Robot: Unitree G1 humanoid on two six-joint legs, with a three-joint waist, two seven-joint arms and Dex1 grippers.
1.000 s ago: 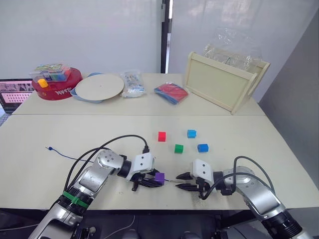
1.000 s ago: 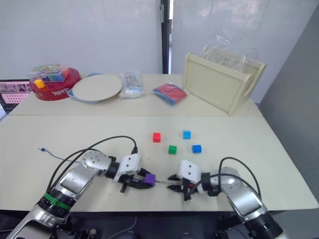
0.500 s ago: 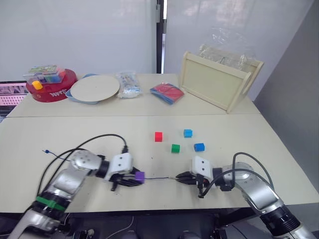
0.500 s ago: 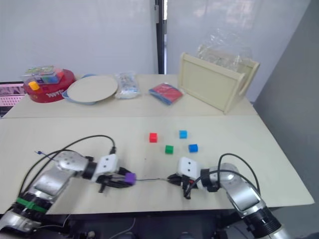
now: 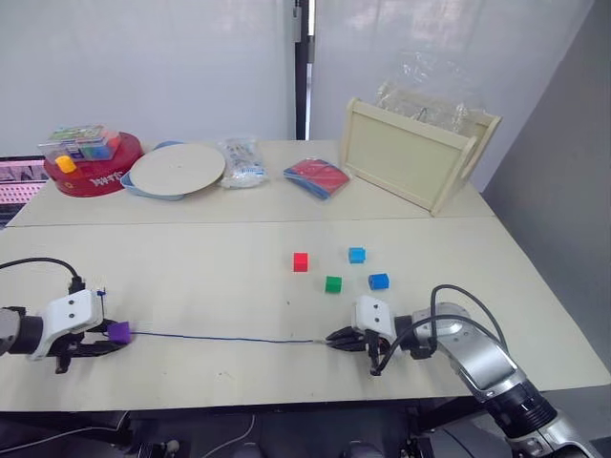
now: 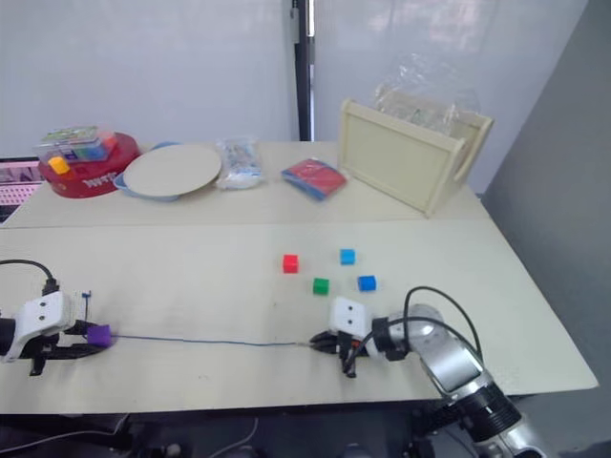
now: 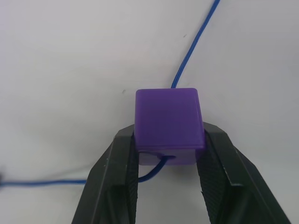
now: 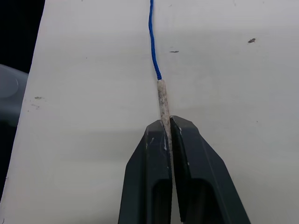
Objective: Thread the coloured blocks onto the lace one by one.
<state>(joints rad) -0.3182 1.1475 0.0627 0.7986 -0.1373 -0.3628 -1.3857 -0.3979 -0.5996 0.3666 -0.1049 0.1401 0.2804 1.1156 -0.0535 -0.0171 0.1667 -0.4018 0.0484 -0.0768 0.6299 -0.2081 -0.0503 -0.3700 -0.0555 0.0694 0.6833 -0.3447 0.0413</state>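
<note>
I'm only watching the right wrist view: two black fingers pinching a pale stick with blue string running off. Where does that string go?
Observer: The lace runs straight across the table to a purple block at the robot's left.
Operator: Is that block loose?
Observer: No, the left gripper pinches it; the lace passes through it.
Operator: Any other blocks?
Observer: Four sit unthreaded beyond the right gripper: red block, green block, and two blue blocks.

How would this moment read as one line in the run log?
left gripper: shut on purple block | right gripper: shut on lace tip | lace: through block, stretched between grippers | loose: red, green, two blue blocks
</note>
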